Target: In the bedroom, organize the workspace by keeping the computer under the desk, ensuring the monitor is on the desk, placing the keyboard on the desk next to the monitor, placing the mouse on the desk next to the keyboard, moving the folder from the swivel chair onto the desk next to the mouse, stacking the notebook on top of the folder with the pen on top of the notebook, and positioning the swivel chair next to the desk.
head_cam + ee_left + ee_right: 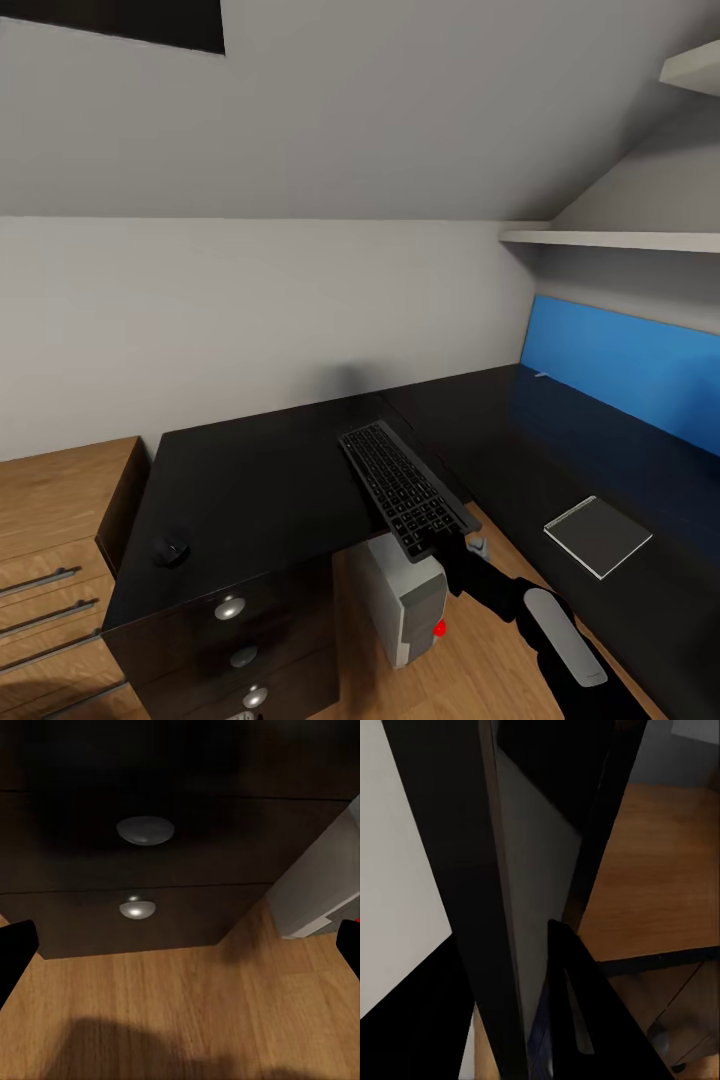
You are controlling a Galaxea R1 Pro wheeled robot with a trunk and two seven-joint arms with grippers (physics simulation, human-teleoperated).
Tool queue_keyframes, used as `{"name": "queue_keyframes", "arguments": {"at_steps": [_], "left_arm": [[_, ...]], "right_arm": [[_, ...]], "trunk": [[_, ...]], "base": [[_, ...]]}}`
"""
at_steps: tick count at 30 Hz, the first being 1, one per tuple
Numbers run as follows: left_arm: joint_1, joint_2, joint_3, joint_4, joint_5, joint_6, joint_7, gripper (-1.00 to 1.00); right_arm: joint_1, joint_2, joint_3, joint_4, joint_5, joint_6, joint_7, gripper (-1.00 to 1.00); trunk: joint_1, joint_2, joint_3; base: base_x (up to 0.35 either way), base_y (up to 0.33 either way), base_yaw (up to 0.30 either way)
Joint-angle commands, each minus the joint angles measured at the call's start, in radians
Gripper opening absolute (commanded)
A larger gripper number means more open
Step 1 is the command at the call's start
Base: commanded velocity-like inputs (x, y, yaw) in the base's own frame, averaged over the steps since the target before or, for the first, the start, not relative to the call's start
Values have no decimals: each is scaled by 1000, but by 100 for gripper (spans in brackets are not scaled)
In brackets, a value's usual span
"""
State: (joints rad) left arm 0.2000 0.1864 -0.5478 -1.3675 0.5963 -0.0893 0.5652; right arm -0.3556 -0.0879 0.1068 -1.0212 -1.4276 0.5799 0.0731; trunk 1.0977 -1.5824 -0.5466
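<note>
The mouse (171, 551) lay near the front left corner of the desk (260, 480), above the drawers (round silver knobs). The right gripper (455, 545) held the keyboard (405, 490) by its near end, jutting off the desk's front edge above the computer (408, 600) on the floor. The notebook (598, 535) rested on the desk's right wing, and the left gripper (180, 952) stood wide open before the drawers.

You have a glossy black tabletop (260, 480) mid-frame, with a silver-grey keyboard (405, 490) with dark keys at centre, a black mouse (171, 550) lower left and a dark grey notebook (598, 535) lower right. Below sits the light-grey computer (405, 600) with a red spot, over warm wooden floor (470, 670). A bright blue panel (630, 370) fills the right; silver knobs (145, 829) dot black drawers.
</note>
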Motion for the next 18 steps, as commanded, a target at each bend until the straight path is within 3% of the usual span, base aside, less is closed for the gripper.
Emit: {"name": "queue_keyframes", "arguments": {"at_steps": [1,18], "left_arm": [[-1,1,-3,-1,10,-9,4,100],[-1,3,-3,5,11,-8,4,100]], "right_arm": [[0,-1,1,1,18,1,-5,-100],[0,0,0,0,13,2,-35,-100]], "trunk": [[0,0,-1],[0,0,-1]], "base": [[0,0,0],[0,0,0]]}}
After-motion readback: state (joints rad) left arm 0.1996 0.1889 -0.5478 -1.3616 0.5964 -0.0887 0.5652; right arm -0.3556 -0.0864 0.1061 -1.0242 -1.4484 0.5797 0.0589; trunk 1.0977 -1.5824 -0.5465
